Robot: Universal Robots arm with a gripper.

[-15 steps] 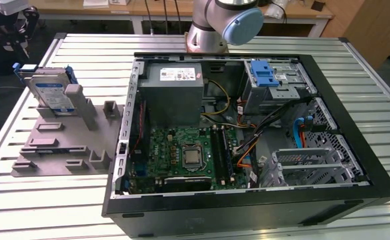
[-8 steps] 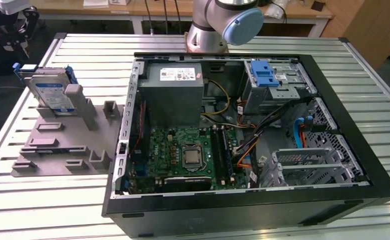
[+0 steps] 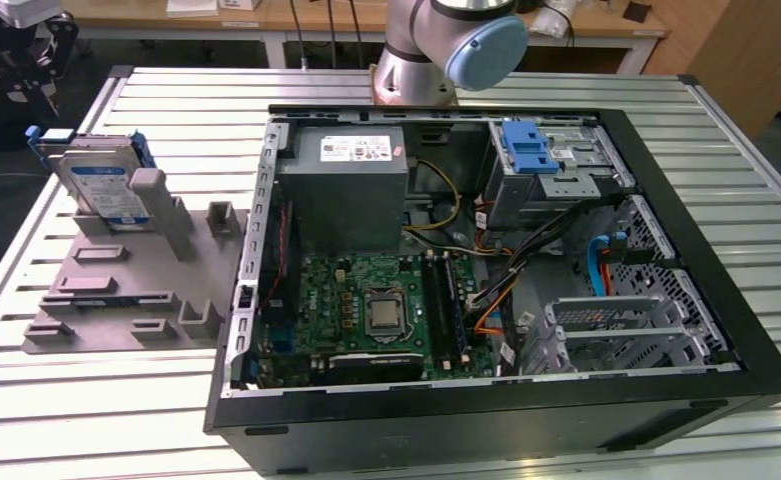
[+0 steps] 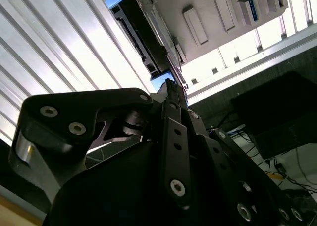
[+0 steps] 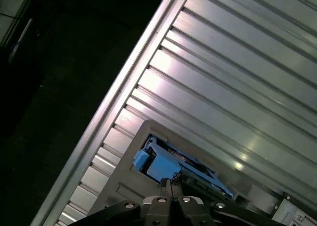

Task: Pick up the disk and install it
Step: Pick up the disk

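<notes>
Disk (image 3: 103,186): upright on edge in a slot of the grey fixture (image 3: 123,285), at the exterior view's left, outside the open computer case (image 3: 497,405). Its label faces the exterior camera and its blue carrier bracket (image 3: 141,150) wraps the edges. Not lifted, by the look of it.

Both wrist views look down at the disk's top edge (image 5: 166,167) (image 4: 143,37), seated in the fixture (image 4: 213,18).

Gripper (image 5: 171,182): poised above the disk, tips aimed at the blue bracket end. From these angles I cannot tell whether it is touching or just short of it. The jaws look pressed together, with only a thin seam between the fingertips and nothing held. In the second wrist view the gripper (image 4: 170,83) shows edge-on, in line with the disk's near corner.

Case: on its side on the slatted metal table (image 3: 163,100), side panel off. Motherboard (image 3: 370,310), power supply (image 3: 350,175) and a drive cage with a blue latch (image 3: 540,150) are exposed. No disk shows in the metal bays at the exterior view's right (image 3: 624,320).

Progress, as judged: early. The pick-up is not made, so grasping, carrying and installing all remain.
</notes>
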